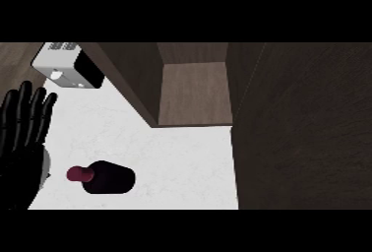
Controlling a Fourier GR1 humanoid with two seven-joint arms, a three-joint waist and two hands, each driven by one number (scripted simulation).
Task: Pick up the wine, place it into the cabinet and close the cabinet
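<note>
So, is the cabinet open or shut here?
Open: the cabinet shows its inner shelf, and the wine sits outside it on the counter.

One dark wine bottle (110,179) with one dark red cap (79,173); one white box-shaped appliance (59,60) with a black front; one brown wooden cabinet (193,93) showing one open compartment; one white marbled counter (181,152); one black left hand (22,145).
</note>
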